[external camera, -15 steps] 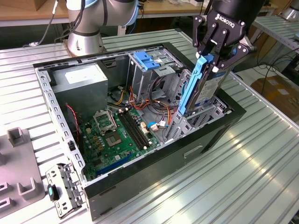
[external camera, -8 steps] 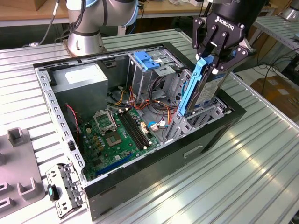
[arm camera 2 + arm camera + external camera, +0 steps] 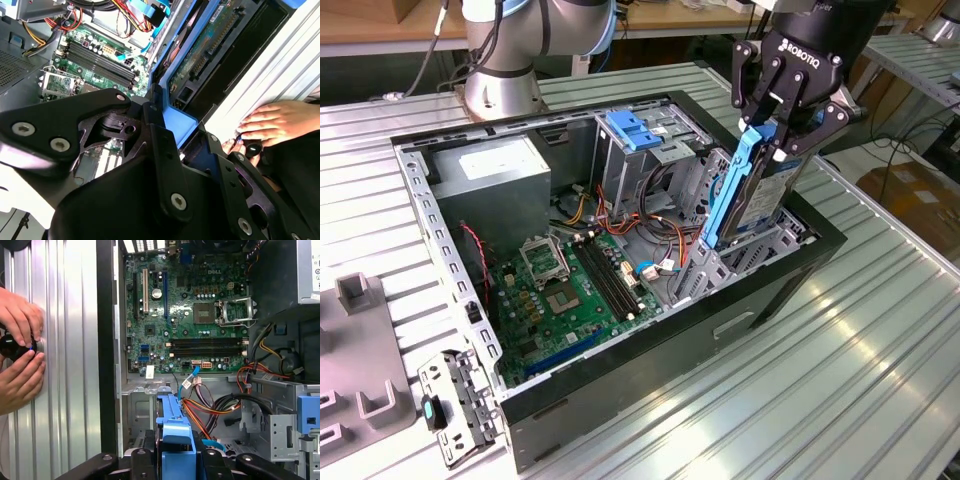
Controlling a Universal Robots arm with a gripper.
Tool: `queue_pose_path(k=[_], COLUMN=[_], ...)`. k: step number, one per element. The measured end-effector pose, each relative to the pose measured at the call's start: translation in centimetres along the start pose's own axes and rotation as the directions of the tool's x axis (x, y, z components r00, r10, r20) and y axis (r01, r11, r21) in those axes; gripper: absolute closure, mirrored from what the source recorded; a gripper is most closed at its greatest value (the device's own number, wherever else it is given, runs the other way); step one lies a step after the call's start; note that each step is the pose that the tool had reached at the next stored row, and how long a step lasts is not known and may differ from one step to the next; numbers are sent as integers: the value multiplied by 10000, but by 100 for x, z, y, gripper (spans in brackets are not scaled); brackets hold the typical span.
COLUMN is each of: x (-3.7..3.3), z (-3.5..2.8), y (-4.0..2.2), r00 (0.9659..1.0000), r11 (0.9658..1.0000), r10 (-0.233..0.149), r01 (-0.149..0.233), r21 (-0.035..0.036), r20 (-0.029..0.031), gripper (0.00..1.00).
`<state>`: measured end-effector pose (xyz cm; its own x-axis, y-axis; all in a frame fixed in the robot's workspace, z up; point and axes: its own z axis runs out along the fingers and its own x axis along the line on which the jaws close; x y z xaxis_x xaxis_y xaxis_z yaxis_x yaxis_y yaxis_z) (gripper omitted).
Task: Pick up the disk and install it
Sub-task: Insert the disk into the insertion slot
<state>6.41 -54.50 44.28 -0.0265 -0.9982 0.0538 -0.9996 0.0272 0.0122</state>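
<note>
The ribbed metal table [image 3: 880,380] carries an open black computer case [image 3: 620,405], with its green motherboard [image 3: 555,295] lying flat inside. My tool [image 3: 785,140] is clenched on the upper end of the disk [image 3: 735,195]. The disk stands on edge in its blue carrier, slightly tilted, with its lower end down in the metal drive bay [image 3: 740,255] at the case corner on the exterior view's right. In the first wrist view a person's hands [image 3: 21,315] rest on the table just outside the case, pinching a small black knob [image 3: 11,346].
</note>
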Motion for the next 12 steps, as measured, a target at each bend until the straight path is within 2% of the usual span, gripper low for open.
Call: queue_pose_path(k=[12], x=[1], z=[-17], y=[0], r00=[10000], r11=[10000], r10=[-32], r01=[32], r21=[2], r20=[4], gripper=[63])
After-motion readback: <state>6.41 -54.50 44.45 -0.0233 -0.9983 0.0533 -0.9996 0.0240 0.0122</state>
